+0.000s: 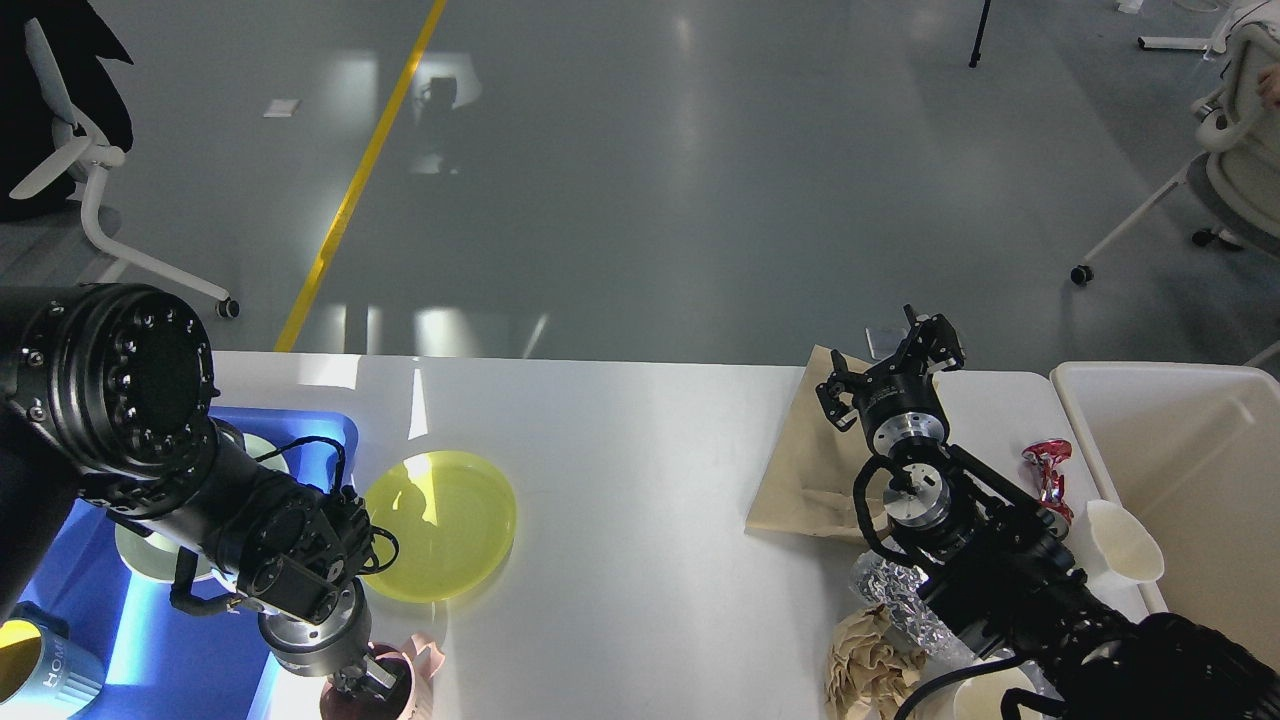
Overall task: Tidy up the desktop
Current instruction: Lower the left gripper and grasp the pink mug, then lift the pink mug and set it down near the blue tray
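The white desktop (640,440) fills the lower half of the head view. My left gripper (368,682) points down at the front edge, its fingertips at or inside a pink cup (415,668) with a dark inside. I cannot make out whether it grips the cup. My right gripper (888,366) is open and empty, hovering over the far edge of a flat brown paper bag (805,470). A yellow translucent plate (445,525) lies left of centre, next to the left arm.
A blue tray (320,430) at the left holds a pale green dish (145,555) and a blue mug (45,675). A cream bin (1180,450) stands at the right. Near it lie a red wrapper (1047,468), a tipped white cup (1125,540), a foil ball (890,585) and crumpled brown paper (865,665).
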